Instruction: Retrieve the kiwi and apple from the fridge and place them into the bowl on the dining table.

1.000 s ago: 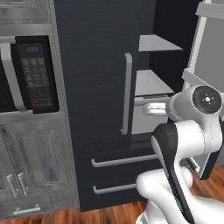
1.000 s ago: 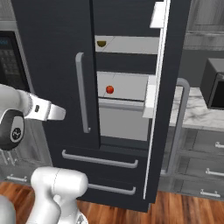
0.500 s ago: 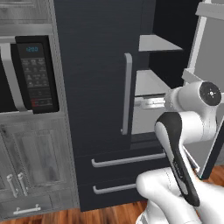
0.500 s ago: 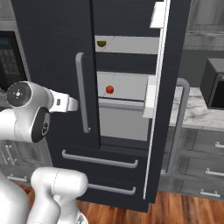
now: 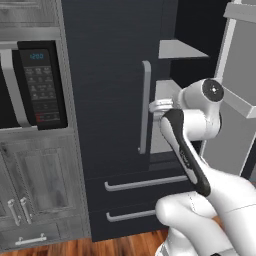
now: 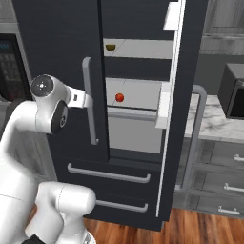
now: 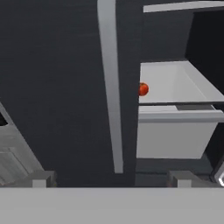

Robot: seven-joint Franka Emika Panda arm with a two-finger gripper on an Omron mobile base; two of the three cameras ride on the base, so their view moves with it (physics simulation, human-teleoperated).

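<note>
Microwave [image 5: 39, 85]: black, lit display and keypad, set in grey wood cabinets [image 5: 35, 190] at the left of the left base view.

Fridge [image 6: 62, 57]: tall, dark charcoal; left door shut, with a long curved silver handle [image 6: 88, 100]; right door [image 6: 178, 109] swung open; two drawers [image 6: 107, 183] with silver bar handles below. Interior shelves light grey.

Pincer [image 6: 85, 99]: at the end of the white arm, raised in front of the shut left door, just beside its handle; jaws spread wide, nothing between them. In the hand view both dark tips [image 7: 43, 178] stand far apart, facing the door and the open compartment.

Kiwi [image 6: 110, 47]: small, round, olive-green; on the upper shelf [image 6: 143, 47], at its left edge, just clear of the door.

Apple [image 6: 119, 97]: small, glossy, red, ball-like; on the middle shelf, toward its left side, directly below the kiwi's shelf. In the hand view it [image 7: 143, 89] peeps out beside the door's edge, above a pale bin [image 7: 175, 135].

Worktop [image 6: 214, 124]: white marble with grey veins, right of the open door; a dark appliance [image 6: 233, 90] stands on it.
</note>
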